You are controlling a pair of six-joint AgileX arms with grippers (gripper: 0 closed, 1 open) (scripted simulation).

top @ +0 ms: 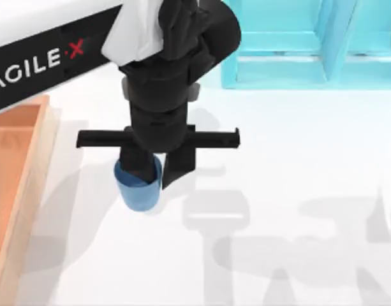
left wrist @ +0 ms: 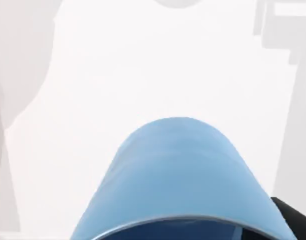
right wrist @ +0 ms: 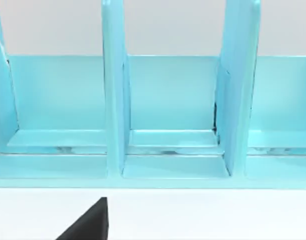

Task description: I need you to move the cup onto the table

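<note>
Surface: white glossy table, carrying soft grey shadows of the arms; an orange-brown wooden tray lies at its left edge and a turquoise shelf unit stands at the far side.

Cup: the small blue cup is over bare table, right of the tray and well apart from the shelf unit. It looks upright or a little tilted in the top view. Whether its base already touches the table I cannot tell.

Left gripper: the left gripper comes down from above onto the cup. One dark finger reaches inside the rim and the other hangs outside the wall, so the jaws stand narrow and pinch the cup's wall between them. I judge this rim grip is used because the cup has no handle.

Left wrist view: the cup is close under the camera, with white table beyond it, so it is held clear of the tray.

Right arm: parked facing the shelf unit; one dark piece of the right gripper is at the lower edge of its wrist view, and I cannot tell how its fingers stand.

Stage, as I judge: the carrying seems almost done; what remains is to set the cup down and let go.

Risk: a release before the base rests flat may let the cup tip over.
</note>
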